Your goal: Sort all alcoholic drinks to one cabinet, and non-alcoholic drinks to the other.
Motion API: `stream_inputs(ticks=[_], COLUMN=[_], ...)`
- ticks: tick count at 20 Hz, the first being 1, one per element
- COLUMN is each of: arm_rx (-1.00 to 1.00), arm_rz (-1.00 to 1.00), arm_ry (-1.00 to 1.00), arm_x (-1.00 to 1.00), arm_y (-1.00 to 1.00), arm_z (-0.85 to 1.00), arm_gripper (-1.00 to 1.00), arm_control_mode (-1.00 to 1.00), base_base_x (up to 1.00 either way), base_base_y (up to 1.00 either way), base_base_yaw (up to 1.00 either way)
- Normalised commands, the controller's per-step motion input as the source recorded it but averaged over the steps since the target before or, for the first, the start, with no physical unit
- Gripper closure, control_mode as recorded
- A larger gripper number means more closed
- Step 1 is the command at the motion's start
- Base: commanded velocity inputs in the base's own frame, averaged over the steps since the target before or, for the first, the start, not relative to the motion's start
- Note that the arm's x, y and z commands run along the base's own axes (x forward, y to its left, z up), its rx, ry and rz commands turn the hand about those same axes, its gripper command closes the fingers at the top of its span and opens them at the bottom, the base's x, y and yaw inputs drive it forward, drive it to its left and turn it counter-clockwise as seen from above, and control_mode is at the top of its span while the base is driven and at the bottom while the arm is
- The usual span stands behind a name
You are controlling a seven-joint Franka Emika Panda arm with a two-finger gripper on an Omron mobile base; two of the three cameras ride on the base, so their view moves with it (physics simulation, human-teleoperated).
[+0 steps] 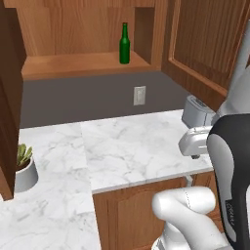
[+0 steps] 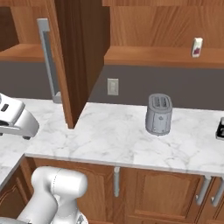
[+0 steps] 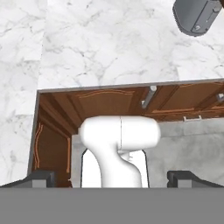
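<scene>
The slim dark-green glass bottle (image 1: 124, 45) stands upright on the open upper cabinet's shelf (image 1: 83, 65). The small white carton (image 2: 197, 47) stands on another cabinet shelf (image 2: 166, 56), above the grey toaster (image 2: 158, 114) on the marble counter (image 2: 113, 135). The gripper (image 3: 113, 177) hangs empty above the counter's edge, jaws spread wide.

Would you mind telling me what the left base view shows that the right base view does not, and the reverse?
Left base view alone: a green bottle upright on the open cabinet's shelf, and a potted plant on the counter.
Right base view alone: a white carton on a shelf, and a dark object at the counter's right edge.
Both: the toaster, the wall outlet and the marble counter.
</scene>
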Motion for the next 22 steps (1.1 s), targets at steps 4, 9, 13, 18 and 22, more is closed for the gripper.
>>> stream_inputs(ticks=[4, 9, 13, 18, 22], arm_rx=[0.00, 0.00, 0.00, 0.00, 0.00], arm_rz=[0.00, 0.00, 0.00, 0.00, 0.00], arm_ry=[0.00, 0.00, 0.00, 0.00, 0.00], arm_x=[0.00, 0.00, 0.00, 0.00, 0.00], arm_y=[0.00, 0.00, 0.00, 0.00, 0.00], arm_z=[0.00, 0.00, 0.00, 0.00, 0.00], arm_gripper=[-1.00, -1.00, -1.00, -1.00, -1.00], arm_control_mode=[1.00, 1.00, 1.00, 1.00, 1.00], base_base_x=[-0.66, -0.98, -1.00, -1.00, -0.69], base_base_y=[-0.20, -0.46, -0.44, -0.40, -0.71], base_base_yaw=[0.26, 0.14, 0.00, 0.05, 0.06])
